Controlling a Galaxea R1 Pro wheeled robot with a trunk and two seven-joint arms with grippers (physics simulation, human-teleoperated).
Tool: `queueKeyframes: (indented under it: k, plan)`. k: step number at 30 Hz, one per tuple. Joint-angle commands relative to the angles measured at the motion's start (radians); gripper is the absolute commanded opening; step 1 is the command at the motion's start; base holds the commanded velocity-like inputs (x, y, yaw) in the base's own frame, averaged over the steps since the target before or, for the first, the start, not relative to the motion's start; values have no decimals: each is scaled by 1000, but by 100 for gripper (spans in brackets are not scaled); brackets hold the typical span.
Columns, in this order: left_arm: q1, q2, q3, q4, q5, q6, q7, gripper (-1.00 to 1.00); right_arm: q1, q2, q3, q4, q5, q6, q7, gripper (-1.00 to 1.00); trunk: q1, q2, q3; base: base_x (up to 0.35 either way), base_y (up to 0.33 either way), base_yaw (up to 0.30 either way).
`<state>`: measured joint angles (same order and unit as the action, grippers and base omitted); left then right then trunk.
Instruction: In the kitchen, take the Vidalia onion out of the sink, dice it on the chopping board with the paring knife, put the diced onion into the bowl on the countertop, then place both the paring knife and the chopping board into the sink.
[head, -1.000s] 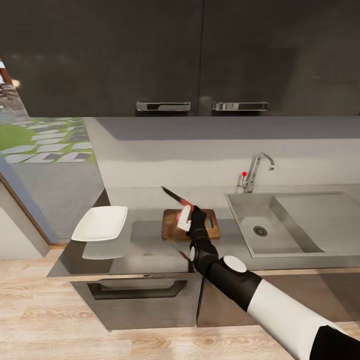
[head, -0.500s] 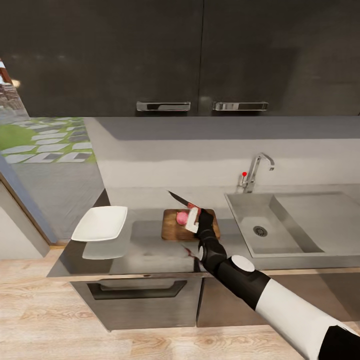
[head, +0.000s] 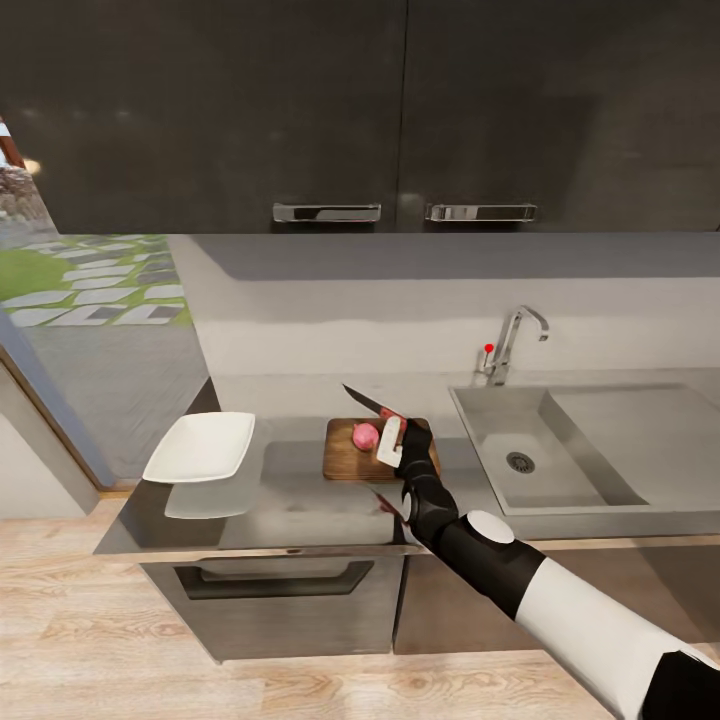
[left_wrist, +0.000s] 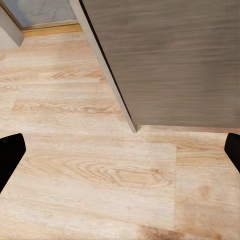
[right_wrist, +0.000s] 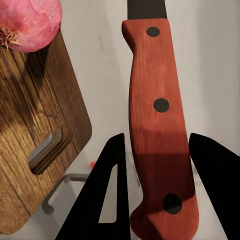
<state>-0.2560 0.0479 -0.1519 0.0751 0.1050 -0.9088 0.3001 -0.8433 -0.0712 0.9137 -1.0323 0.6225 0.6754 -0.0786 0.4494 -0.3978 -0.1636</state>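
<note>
The Vidalia onion (head: 365, 435), a small pinkish bulb, lies on the brown chopping board (head: 350, 460) on the grey countertop (head: 290, 490). My right gripper (head: 392, 436) hovers over the board's right part, just right of the onion, shut on the paring knife (head: 372, 405) by its red handle; the dark blade points up and to the back left. In the right wrist view the riveted handle (right_wrist: 157, 125) sits between the black fingers (right_wrist: 107, 200), with the onion (right_wrist: 27, 22) and board (right_wrist: 35, 135) beyond. The white bowl (head: 203, 446) stands left of the board. The sink (head: 495, 425) lies to the right. My left gripper (left_wrist: 120, 155) is open above the floor.
A chrome tap (head: 512, 340) with a red knob rises behind the sink. Glossy black upper cabinets (head: 330, 110) hang over the worktop. The countertop ends just left of the bowl, beside a glass wall (head: 70, 330). Pale wood floor (left_wrist: 100, 170) and a cabinet side (left_wrist: 170, 60) fill the left wrist view.
My right gripper with the knife has shifted right and a little lower over the board, uncovering the onion. Bowl, board and sink have stayed put.
</note>
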Motion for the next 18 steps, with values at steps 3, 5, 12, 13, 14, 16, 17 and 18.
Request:
queueKeyframes:
  k: [3,5,12,13,14,16,17,18]
  plan:
    - [-2,0,-9,4,10,-5,-2,100,-2,0,5,0,-2,7,-4,-100,1,-2,-2,0,0,0]
    - [-2,0,-9,4,10,-5,-2,100,-2,1,5,1,-3,7,-4,-100,1,-2,-2,0,0,0]
    - [-2,0,-9,3,10,10,-2,100,-2,3,6,3,-3,7,-3,-100,1,-2,-2,0,0,0]
    - [-2,0,-8,3,10,12,-2,100,-2,3,6,4,-3,7,-3,-100,1,-2,-2,0,0,0]
    - [-2,0,-8,3,10,13,-2,100,-2,4,6,6,-3,7,-3,-100,1,-2,-2,0,0,0]
    - [-2,0,-8,3,10,15,-3,100,-2,5,7,9,-3,7,-3,-100,1,-2,-2,0,0,0]
    - [-2,0,-8,3,10,15,-3,100,-2,5,7,12,-3,7,-3,-100,1,-2,-2,0,0,0]
    - [-2,0,-8,3,10,16,-3,100,-2,6,7,17,-3,7,-3,-100,1,-2,-2,0,0,0]
